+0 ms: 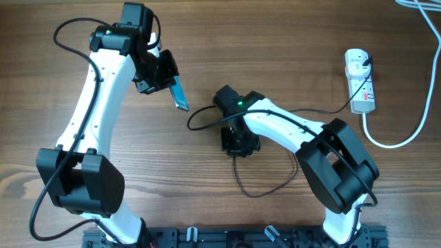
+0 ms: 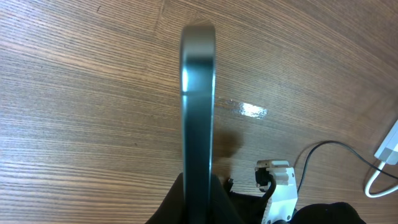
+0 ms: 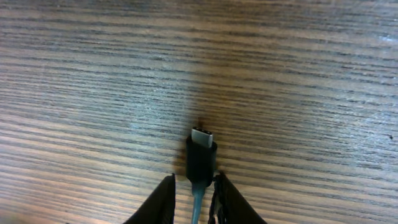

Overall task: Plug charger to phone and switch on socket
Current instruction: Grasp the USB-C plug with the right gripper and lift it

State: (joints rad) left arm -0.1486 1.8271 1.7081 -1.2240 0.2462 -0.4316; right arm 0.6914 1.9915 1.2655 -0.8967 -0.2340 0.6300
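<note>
At ten o'clock from the table's middle in the overhead view, the left gripper (image 1: 165, 74) is clamped on the phone (image 1: 180, 94), which is tilted with its free end toward five o'clock. The left wrist view shows it edge-on. Near centre, the right gripper (image 1: 239, 142) is closing around the charger (image 3: 200, 158) just behind its connector tip, which juts past the fingers (image 3: 163, 200) over the wooden table (image 1: 289, 41). The thin cable loops away toward the socket (image 1: 361, 86) at two o'clock, where the black plug (image 1: 369, 63) sits in it, near a thick white cord (image 1: 420, 117).
</note>
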